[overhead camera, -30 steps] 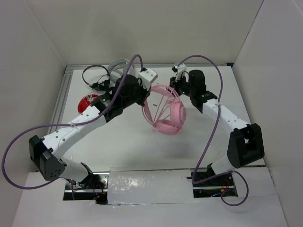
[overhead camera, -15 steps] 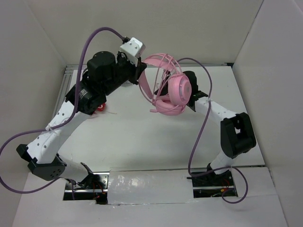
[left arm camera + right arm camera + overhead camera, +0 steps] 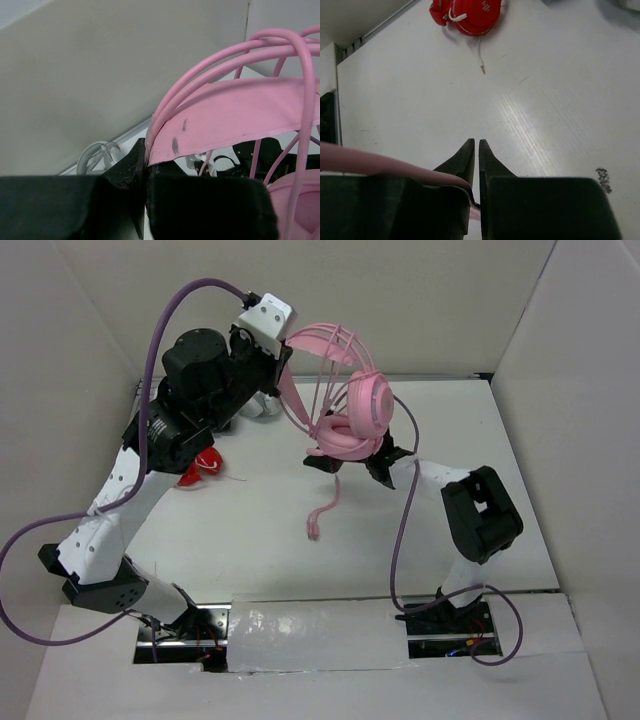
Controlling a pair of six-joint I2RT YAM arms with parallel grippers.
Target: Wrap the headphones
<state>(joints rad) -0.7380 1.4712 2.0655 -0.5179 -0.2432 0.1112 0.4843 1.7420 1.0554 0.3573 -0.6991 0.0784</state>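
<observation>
Headphones (image 3: 350, 420) hang in the air, clear of the table (image 3: 250, 540), up and to the right of the red headset (image 3: 198, 465) that lies on it. My left gripper (image 3: 145, 170) is raised high, above the red headset and a little to its right. Its jaws are clamped tight on the end of the headband (image 3: 225, 120), on the edge of the flat pink strap where the thin pink hoops start. From my grip the headband arches away from the red headset, and the two earcups (image 3: 368, 405) sit below its far end, one stacked partly over the other.

My right gripper (image 3: 476, 142) points toward the red headset, just under the lower earcup. Its fingers are closed to a thin slit. The cable (image 3: 375, 162) comes in across my left finger and slips into the gap low between the fingers, so I have it pinched there. In the top view the loose end of the cable drops from my right gripper toward the table, and its plug (image 3: 313, 533) hangs right of the red headset and nearer my bases.

From my right wrist the red headset lies far ahead of my fingertips and to their left, with its white cord (image 3: 480, 52) trailing toward me. A whitish headset (image 3: 97, 155) lies beyond the red one, partly behind my left arm.
</observation>
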